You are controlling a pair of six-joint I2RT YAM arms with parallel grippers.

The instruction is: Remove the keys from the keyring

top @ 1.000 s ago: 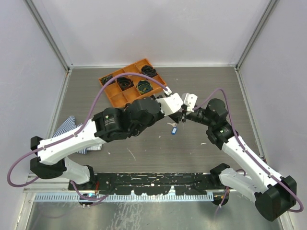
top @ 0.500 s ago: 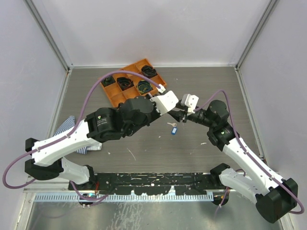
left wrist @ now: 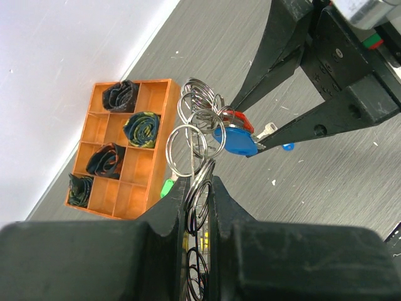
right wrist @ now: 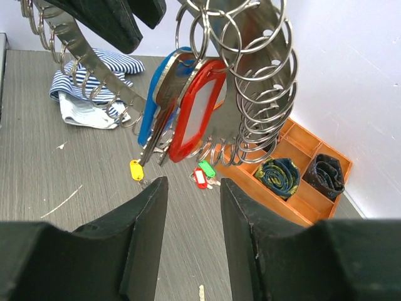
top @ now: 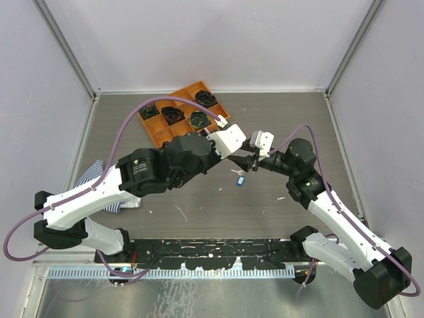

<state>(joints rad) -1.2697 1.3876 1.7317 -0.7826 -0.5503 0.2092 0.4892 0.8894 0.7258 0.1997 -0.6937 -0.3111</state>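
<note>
**Left wrist view.** The left claw (left wrist: 199, 188) is clamped on the keyring (left wrist: 195, 135). The wire loops pass between its fingers and fan out just beyond the tips. Two keys (left wrist: 233, 130) hang from the far loops, one with a blue tag (left wrist: 239, 142) and one with a red tag (left wrist: 238, 117). The right claw (left wrist: 242, 130) enters from the upper right with its fingers apart and both tags between their tips; whether they touch cannot be told. Beyond lies the tray (left wrist: 147, 179) of black coils (left wrist: 143, 128) on the bench (left wrist: 326, 200).

**Right wrist view.** The right claw's parted fingers fill the foreground. The two tags hang just past their tips, over the gap. This view adds the bench beneath, where loose keys (right wrist: 202, 174) with yellow, red and green tags lie. A striped cloth (right wrist: 94, 88) lies farther off.

**Top view.** Only here is the whole bench seen, with the claws meeting above its middle. A blue-tagged key (top: 240, 179) lies on the bench just nearer than the claws. The tray sits beyond them to the left.
</note>
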